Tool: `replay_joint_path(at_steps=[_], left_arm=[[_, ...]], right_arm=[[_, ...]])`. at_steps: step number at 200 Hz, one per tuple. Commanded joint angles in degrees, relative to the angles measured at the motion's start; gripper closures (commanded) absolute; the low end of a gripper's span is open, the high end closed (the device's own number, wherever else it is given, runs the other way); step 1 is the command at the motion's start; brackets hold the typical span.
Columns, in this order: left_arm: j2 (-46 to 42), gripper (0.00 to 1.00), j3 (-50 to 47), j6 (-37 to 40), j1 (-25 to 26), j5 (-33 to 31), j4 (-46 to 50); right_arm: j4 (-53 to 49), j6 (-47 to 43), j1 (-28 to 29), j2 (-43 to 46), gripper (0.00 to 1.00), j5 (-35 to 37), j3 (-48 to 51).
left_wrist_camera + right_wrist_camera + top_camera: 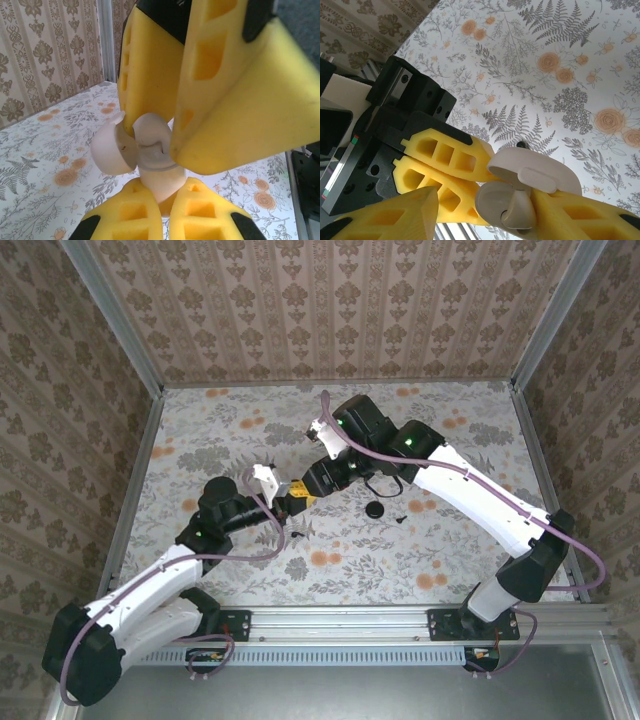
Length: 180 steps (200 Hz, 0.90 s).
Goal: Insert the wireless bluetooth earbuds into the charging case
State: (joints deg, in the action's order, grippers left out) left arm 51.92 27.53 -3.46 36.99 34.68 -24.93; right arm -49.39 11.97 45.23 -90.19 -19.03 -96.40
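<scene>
Smooth rounded white charging case [150, 155] between yellow foam jaws.

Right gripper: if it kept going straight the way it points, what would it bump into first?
The right gripper would first meet the white case, already between its spread fingers. The left gripper holds that case from the opposite side, so its yellow fingers likely come next.
</scene>
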Motion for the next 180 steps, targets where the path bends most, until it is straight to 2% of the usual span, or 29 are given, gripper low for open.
replay_joint_path(at_steps=[1, 84, 133, 180], left_arm=[[0.5, 1.00, 2.4, 0.1, 1.6, 4.9, -5.7], [1.4, 1.00, 2.2, 0.0, 1.7, 5.2, -6.4], [0.7, 1.00, 1.5, -0.3, 1.7, 5.2, -6.4], [0.0, 1.00, 1.6, -0.4, 1.8, 4.8, -6.3]], right_arm=[[5.2, -0.1, 1.7, -0.7, 0.48, -0.6, -1.6], [10.4, -1.9, 1.6, 1.7, 0.44, -0.8, 2.4], [12.9, 0.5, 1.5, 6.2, 0.40, 7.7, 6.0], [15.8, 5.5, 1.4, 9.3, 0.36, 9.2, 10.5]])
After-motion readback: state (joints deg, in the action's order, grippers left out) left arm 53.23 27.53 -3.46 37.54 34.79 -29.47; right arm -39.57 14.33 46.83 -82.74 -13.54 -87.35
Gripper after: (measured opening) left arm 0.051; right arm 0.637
